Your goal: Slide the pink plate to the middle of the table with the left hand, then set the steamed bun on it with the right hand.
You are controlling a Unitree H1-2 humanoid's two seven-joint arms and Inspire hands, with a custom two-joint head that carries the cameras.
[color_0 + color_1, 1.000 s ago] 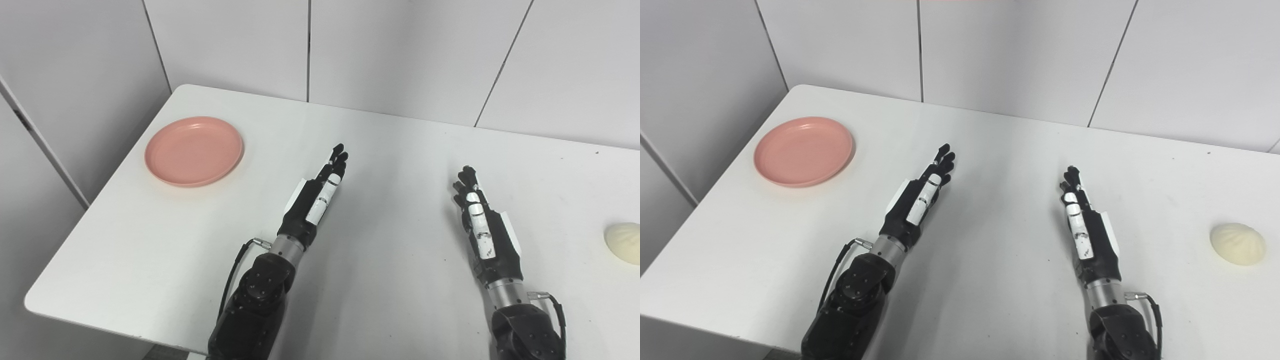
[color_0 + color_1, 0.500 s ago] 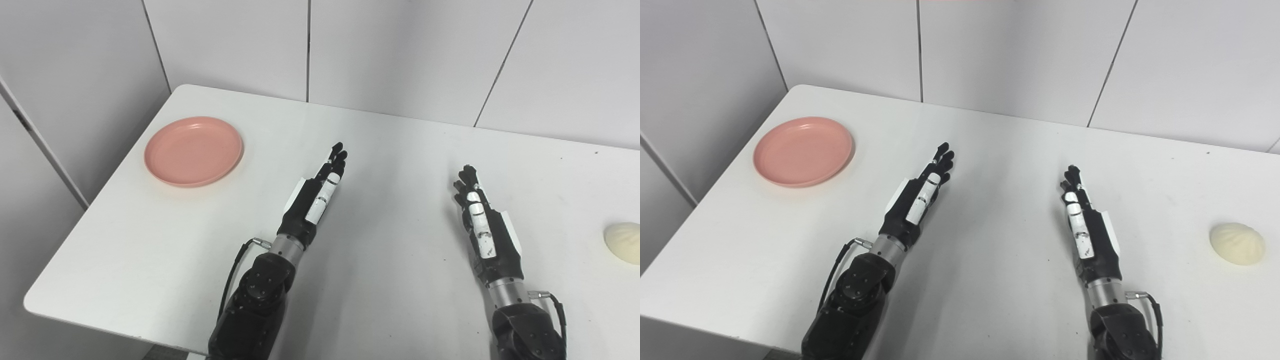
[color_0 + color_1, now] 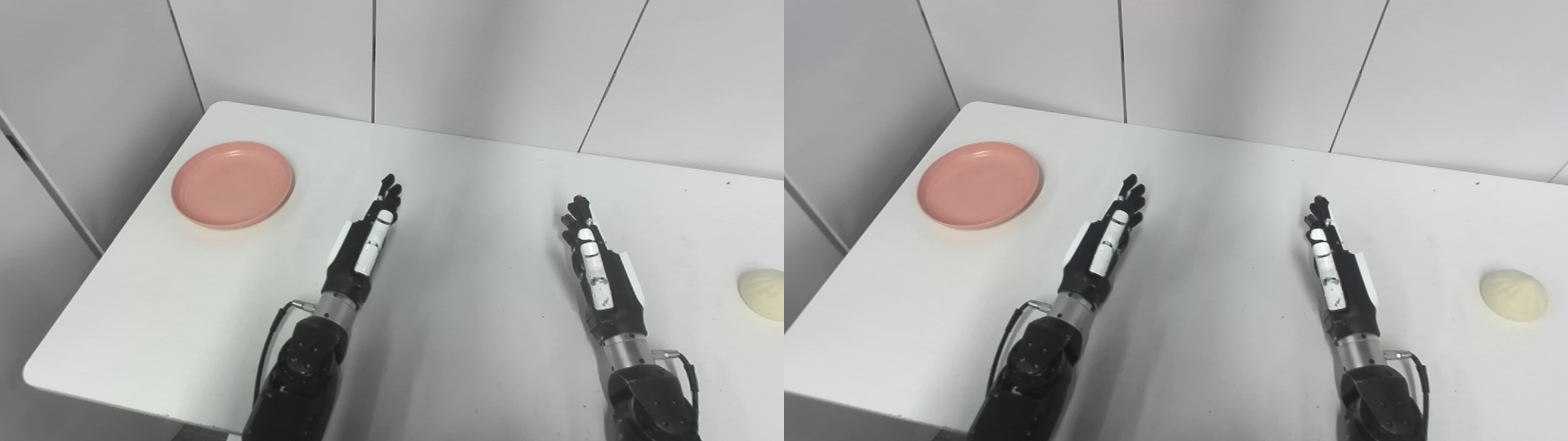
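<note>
The pink plate (image 3: 232, 184) lies flat and bare near the table's far left corner. A pale steamed bun (image 3: 1514, 295) rests on the table at the far right. My left hand (image 3: 364, 245) hovers over the middle of the table, fingers stretched out and holding nothing, well to the right of the plate. Over the right half of the table, my right hand (image 3: 597, 269) is also open with straight fingers, a good way left of the bun.
The white table (image 3: 478, 202) stands against grey panelled walls at the back and left. Its left edge and far left corner are close to the plate's side.
My left hand has shifted a little to the left, toward the plate. The view itself has moved slightly. Plate, bun and right hand stay where they were.
</note>
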